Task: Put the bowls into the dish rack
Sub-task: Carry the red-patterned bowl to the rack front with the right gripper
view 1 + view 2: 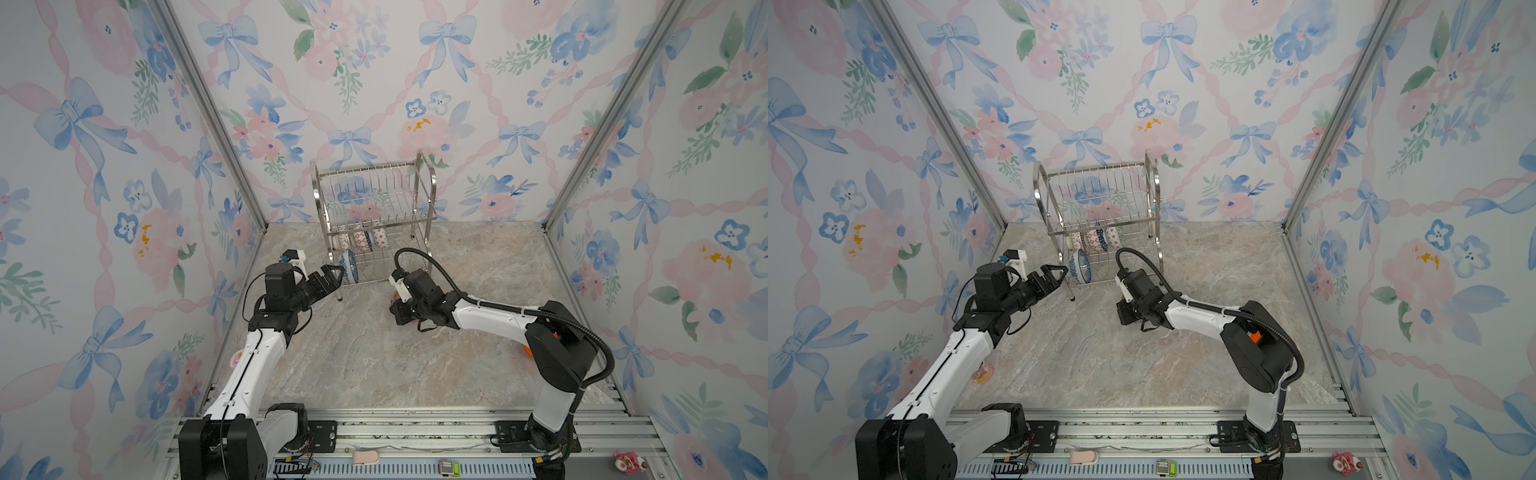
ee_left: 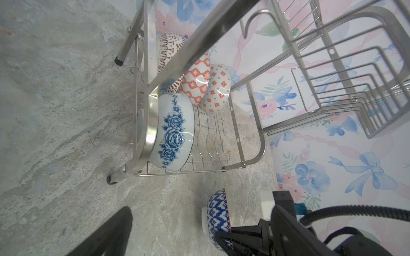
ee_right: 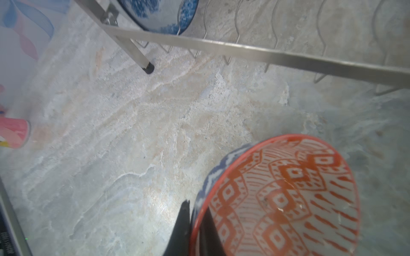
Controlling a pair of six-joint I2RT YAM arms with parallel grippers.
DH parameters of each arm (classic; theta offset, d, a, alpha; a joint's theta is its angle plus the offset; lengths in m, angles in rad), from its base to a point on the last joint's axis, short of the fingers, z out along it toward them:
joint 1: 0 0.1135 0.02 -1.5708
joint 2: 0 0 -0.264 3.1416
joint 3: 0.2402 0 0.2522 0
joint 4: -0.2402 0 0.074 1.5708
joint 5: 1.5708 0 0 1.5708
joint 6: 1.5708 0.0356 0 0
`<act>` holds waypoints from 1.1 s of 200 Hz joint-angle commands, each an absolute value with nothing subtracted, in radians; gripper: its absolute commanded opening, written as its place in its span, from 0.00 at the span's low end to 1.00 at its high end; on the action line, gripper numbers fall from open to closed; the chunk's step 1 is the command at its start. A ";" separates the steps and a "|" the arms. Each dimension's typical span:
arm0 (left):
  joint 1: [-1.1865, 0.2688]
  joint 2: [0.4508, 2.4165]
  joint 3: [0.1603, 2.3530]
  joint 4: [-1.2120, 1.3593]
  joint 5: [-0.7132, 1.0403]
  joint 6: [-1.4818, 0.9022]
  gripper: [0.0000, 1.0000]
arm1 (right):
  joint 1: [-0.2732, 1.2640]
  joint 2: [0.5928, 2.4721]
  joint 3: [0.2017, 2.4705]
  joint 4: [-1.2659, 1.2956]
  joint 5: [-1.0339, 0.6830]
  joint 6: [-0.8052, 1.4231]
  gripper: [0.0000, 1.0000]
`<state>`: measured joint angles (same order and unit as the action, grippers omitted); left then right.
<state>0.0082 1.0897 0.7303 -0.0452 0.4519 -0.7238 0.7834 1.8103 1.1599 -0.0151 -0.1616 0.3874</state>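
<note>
A two-tier shiny stainless-steel wire dish rack [image 1: 374, 195] [image 1: 1100, 195] stands at the back of a marble-look stone counter [image 1: 374, 353], against wallpaper of blue bows and pink flowers. On the rack's lower tier four small round ceramic bowls stand on edge. A white bowl with blue roses [image 2: 173, 133] [image 1: 348, 266] is at the front left corner. Behind it in a row are a white bowl with dark brown lattice [image 2: 168, 46], a white bowl with orange-red trellis [image 2: 196, 82] and a white bowl with small orange-red diamonds [image 2: 216, 88]. The right end effector [image 3: 196, 223] sits low over the counter, just in front of the rack's lower front rail and toward its right side. It is clamped on the rim of a blue-and-white diamond-patterned ceramic bowl [image 3: 288, 199] [image 2: 218, 212], with one black finger outside the wall and one inside. This bowl is orange-red patterned inside, and its white foot faces the counter; I cannot tell whether it touches the counter. In both top views the wrist hides it almost entirely. The left end effector [image 1: 332, 277] [image 1: 1054, 274] hovers with jaws spread wide and nothing between them. It is just beside the rack's front left leg, near the rose bowl but apart from it, and well apart from the gripped bowl.
</note>
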 commanded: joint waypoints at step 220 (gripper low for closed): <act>0.012 1.139 0.716 0.016 0.530 -0.700 0.98 | 0.681 2.063 1.297 0.962 -0.472 0.938 0.00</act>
